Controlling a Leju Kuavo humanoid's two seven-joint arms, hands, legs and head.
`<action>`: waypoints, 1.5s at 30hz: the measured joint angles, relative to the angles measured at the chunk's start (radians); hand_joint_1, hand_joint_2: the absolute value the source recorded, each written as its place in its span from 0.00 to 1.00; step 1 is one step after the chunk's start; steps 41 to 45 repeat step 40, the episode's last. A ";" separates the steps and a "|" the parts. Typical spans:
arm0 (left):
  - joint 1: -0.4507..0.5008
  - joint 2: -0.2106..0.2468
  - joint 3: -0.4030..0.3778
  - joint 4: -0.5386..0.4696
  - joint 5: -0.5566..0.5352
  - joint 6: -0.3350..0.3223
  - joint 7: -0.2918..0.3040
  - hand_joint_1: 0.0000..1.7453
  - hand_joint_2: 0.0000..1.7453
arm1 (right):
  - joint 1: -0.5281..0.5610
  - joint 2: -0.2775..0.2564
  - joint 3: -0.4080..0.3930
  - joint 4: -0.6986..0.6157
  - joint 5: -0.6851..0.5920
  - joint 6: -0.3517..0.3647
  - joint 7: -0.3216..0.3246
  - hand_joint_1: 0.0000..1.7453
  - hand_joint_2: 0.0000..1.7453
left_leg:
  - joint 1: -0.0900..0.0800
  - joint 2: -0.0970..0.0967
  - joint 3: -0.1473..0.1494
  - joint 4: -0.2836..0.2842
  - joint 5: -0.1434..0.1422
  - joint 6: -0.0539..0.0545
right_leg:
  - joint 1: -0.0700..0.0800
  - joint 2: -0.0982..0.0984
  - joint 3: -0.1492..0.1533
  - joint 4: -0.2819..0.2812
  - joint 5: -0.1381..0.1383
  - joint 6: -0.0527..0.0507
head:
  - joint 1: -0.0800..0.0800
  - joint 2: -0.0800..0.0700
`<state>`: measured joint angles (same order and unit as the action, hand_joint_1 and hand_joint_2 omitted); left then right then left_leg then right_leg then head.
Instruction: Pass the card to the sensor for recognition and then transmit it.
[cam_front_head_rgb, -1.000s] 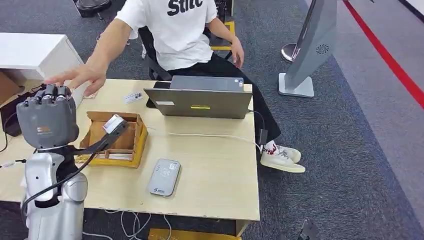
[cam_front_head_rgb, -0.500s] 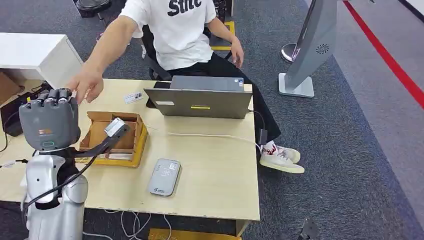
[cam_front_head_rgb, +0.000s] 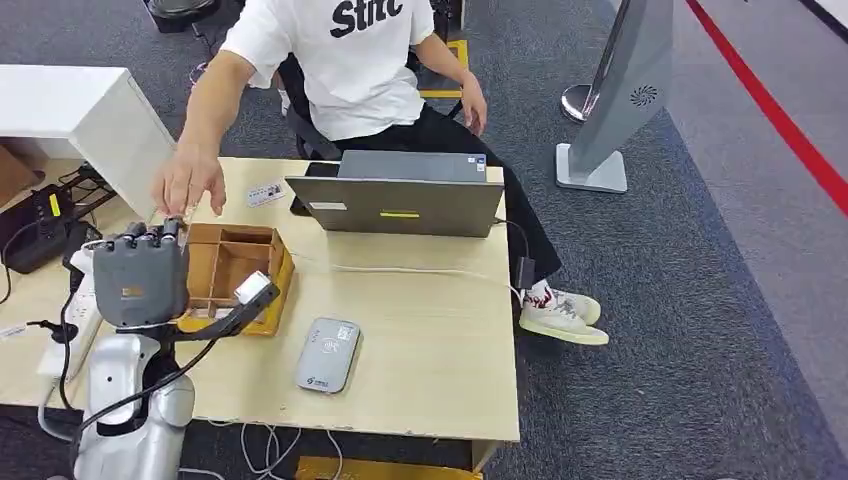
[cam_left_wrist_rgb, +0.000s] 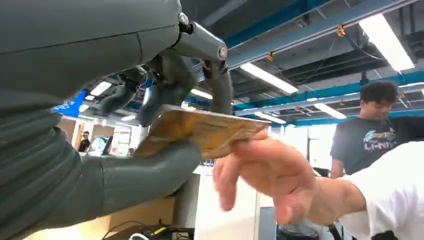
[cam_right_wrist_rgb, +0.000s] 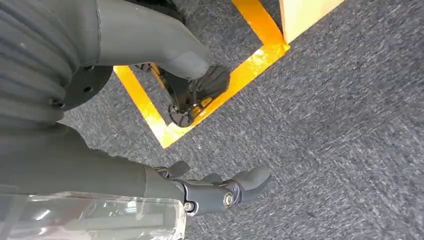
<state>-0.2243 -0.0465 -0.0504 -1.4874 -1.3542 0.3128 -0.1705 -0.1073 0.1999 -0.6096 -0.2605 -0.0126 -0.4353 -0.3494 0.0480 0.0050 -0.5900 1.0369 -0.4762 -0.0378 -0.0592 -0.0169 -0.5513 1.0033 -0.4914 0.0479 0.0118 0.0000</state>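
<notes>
My left hand (cam_front_head_rgb: 143, 280) is raised over the table's left side, its back toward the head camera. In the left wrist view this hand (cam_left_wrist_rgb: 150, 170) pinches a yellowish card (cam_left_wrist_rgb: 200, 131) between thumb and fingers. A person's hand (cam_left_wrist_rgb: 260, 167) has its fingers on the card's far end; in the head view that hand (cam_front_head_rgb: 190, 180) reaches down just beyond mine. The grey card sensor (cam_front_head_rgb: 328, 353) lies flat on the table, to the right of my left hand and apart from it. My right hand (cam_right_wrist_rgb: 215, 192) hangs over the carpet with loose fingers and holds nothing.
A wooden compartment box (cam_front_head_rgb: 240, 268) sits beside my left hand. A grey laptop (cam_front_head_rgb: 400, 200) stands at the table's far side, with a small card (cam_front_head_rgb: 265, 192) lying left of it. The person in a white shirt (cam_front_head_rgb: 350, 60) sits behind the table. A power strip (cam_front_head_rgb: 70, 320) lies at the left.
My left hand has dropped lower. The person's hand has shifted slightly and now touches the card.
</notes>
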 joint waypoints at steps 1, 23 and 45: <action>0.003 0.000 0.000 0.000 0.003 0.001 0.000 0.00 1.00 | 0.000 0.000 -0.002 0.000 0.000 0.000 0.000 0.00 1.00 | 0.000 0.000 0.000 0.000 0.000 0.000 | 0.000 0.000 0.000 0.000 0.000 0.000 | 0.000 0.000; 0.375 -0.172 0.481 -0.386 0.878 0.053 -0.345 1.00 1.00 | 0.043 0.000 -0.095 -0.002 -0.035 0.000 -0.030 1.00 1.00 | 0.000 0.000 0.000 -0.001 -0.003 0.000 | 0.000 -0.001 0.002 0.000 -0.003 0.002 | 0.000 0.000; 0.208 -0.225 1.290 0.690 1.565 0.026 -0.046 0.00 1.00 | 0.014 -0.002 -0.143 -0.018 0.096 0.045 -0.038 0.00 1.00 | -0.003 -0.003 0.004 -0.001 -0.003 0.002 | -0.003 -0.003 0.006 -0.001 -0.003 0.003 | 0.001 0.000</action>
